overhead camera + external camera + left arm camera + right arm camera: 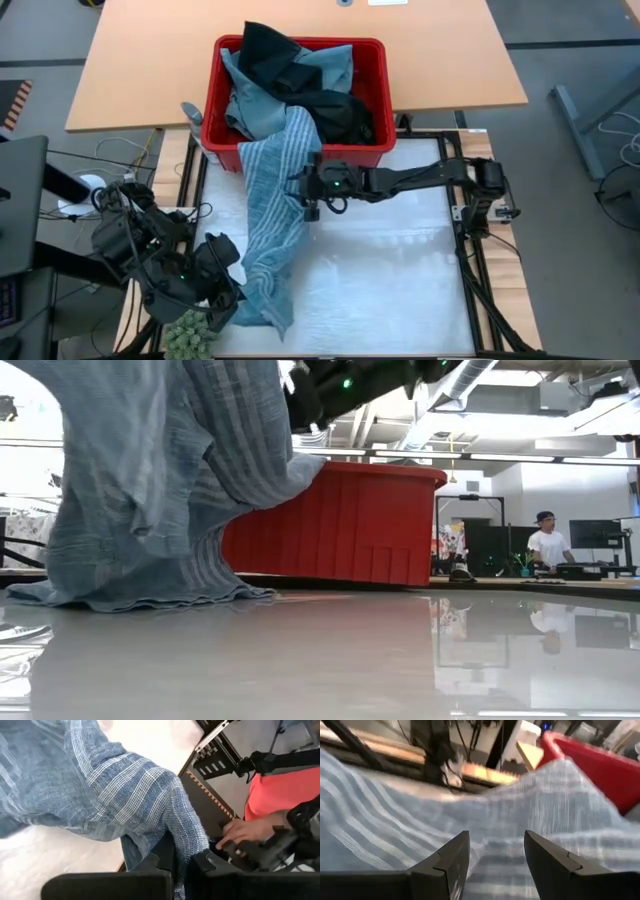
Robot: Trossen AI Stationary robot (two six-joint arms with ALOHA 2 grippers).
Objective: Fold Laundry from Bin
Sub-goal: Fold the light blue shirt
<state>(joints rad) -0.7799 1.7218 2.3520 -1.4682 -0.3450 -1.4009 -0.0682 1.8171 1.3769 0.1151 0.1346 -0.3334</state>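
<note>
Striped laundry (272, 215) trails from the red bin (372, 98), top centre, down the bench (390, 290) to lower left, where the left hand (222, 290) pinches it closed; right hand (310, 190), mid-frame, hovers open.

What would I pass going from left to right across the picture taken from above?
Left gripper, shut on the low end of the striped cloth → the striped cloth, draped from the red bin onto the table → right gripper, open beside the cloth → right arm's base.

Woven striped cloth (270, 215); glossy plastic bin (372, 60).
</note>
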